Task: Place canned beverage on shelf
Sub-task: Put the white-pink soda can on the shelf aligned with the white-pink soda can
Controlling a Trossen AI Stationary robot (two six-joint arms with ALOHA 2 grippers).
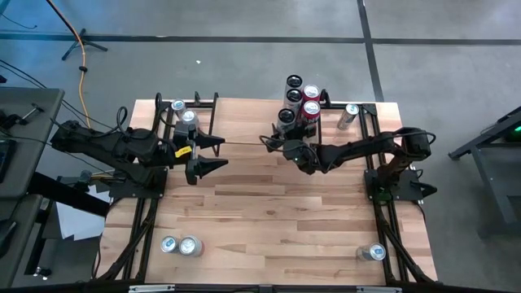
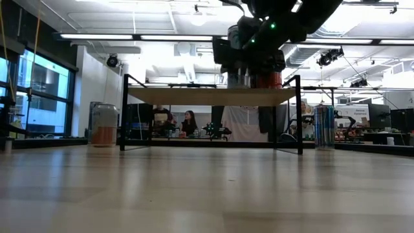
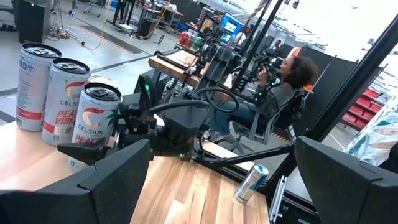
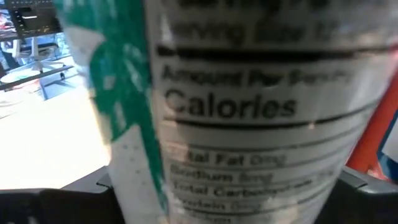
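Note:
The shelf (image 1: 244, 122) stands at the table's far middle; the low view shows its plank (image 2: 194, 96) on thin black legs. Several cans (image 1: 302, 94) stand in a cluster on it. The nearest one, a silver canned beverage (image 1: 285, 120) (image 3: 96, 118), stands upright on the plank and fills the right wrist view (image 4: 249, 112). My right gripper (image 1: 286, 137) reaches in from the table's right and is shut on it. My left gripper (image 1: 221, 155) (image 3: 224, 186) waits open above the table's left side, pointing toward the shelf. My right gripper holds the canned beverage between its two fingers, on the lower part of the can's wall (image 3: 84, 140). One finger (image 3: 84, 152) lies across the side facing my left arm; the can hides the other. The fingers come about level from the near right. The can stands upright on the plank.
Loose cans stand on the table: two at the near left (image 1: 179, 245), one at the near right (image 1: 374, 253), one right of the shelf (image 1: 349, 115), two left of it (image 1: 184, 112). A person (image 3: 286, 81) sits beyond the table's right side.

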